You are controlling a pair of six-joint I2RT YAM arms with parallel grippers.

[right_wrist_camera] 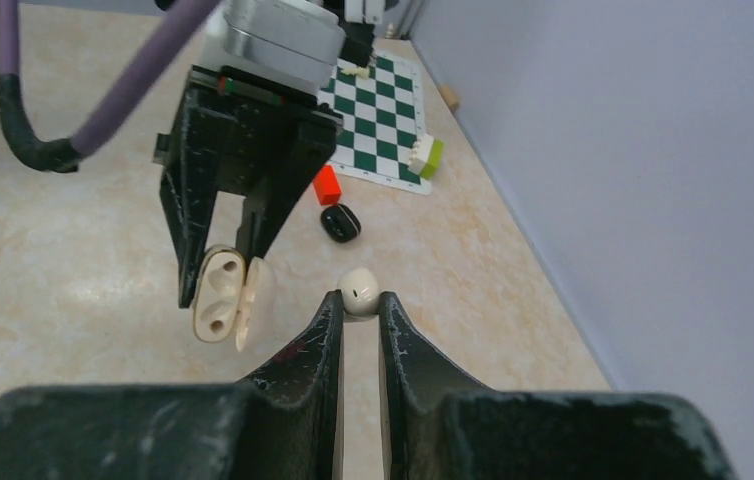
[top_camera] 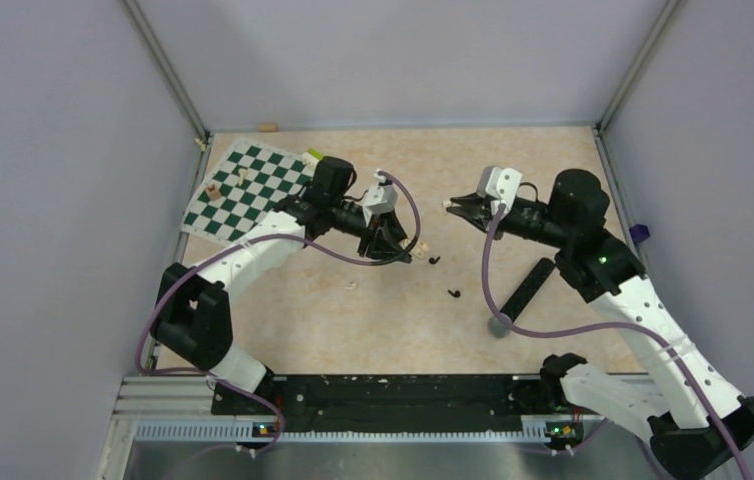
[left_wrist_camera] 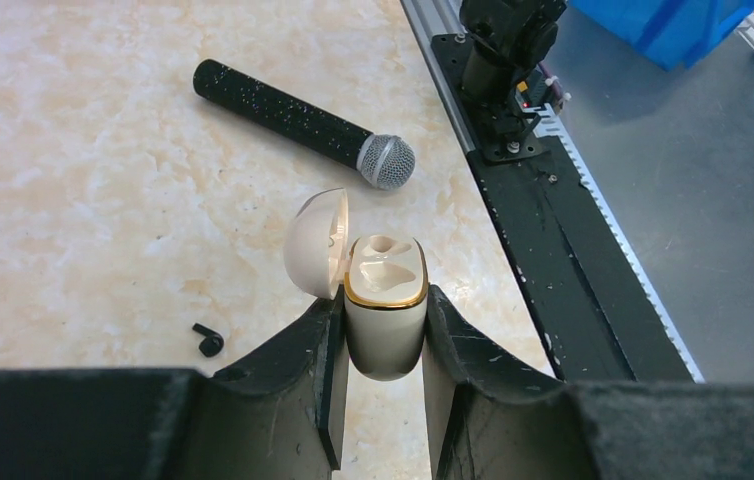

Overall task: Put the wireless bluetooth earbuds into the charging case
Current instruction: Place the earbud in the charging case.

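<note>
Left claw (left_wrist_camera: 383, 300) tight around open cream case (left_wrist_camera: 384, 340) (lid up), right claw (right_wrist_camera: 359, 300) tight around cream earbud (right_wrist_camera: 358, 289).

from here the cream case (left_wrist_camera: 385, 330) looks like smooth glossy plastic, with a shiny gold, metal-looking band round its mouth. the cream bud (right_wrist_camera: 359, 292) has the same smooth sheen. the left gripper (left_wrist_camera: 383, 300) has matt black fingers (left_wrist_camera: 288, 370), faintly ridged and scuffed. the black case (right_wrist_camera: 341, 222) is glossy and catches the light. the mic (left_wrist_camera: 283, 108) has a rough black handle flecked with glitter and a grey wire-mesh head. the table (left_wrist_camera: 73, 200) is smooth and marble-patterned with a soft sheen. the plate (left_wrist_camera: 693, 200) is dull brushed metal. the cable (right_wrist_camera: 148, 68) looks like smooth purple plastic.
</note>
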